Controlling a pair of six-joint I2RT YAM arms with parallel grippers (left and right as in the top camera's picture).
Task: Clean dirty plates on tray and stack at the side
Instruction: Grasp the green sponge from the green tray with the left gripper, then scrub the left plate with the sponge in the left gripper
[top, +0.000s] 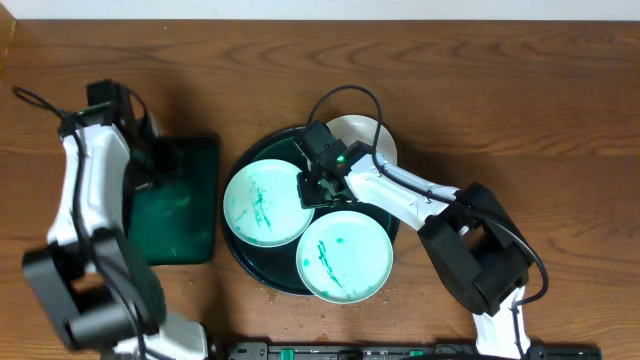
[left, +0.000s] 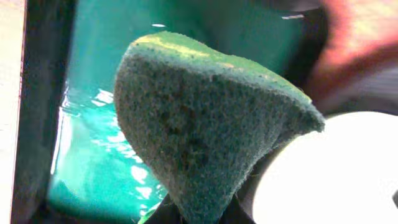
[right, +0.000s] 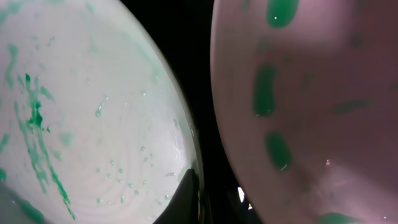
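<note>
Pinching a green sponge (left: 205, 137): left claw (top: 158, 165).

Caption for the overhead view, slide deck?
Right gripper sits among three smeared plates on the round tray; left arm over the rectangular tray.

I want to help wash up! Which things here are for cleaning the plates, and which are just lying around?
For the job: left plate, front plate, back plate, round tray, sponge, rectangular tray with green liquid.
Just lying about: black bar at the front edge.
</note>
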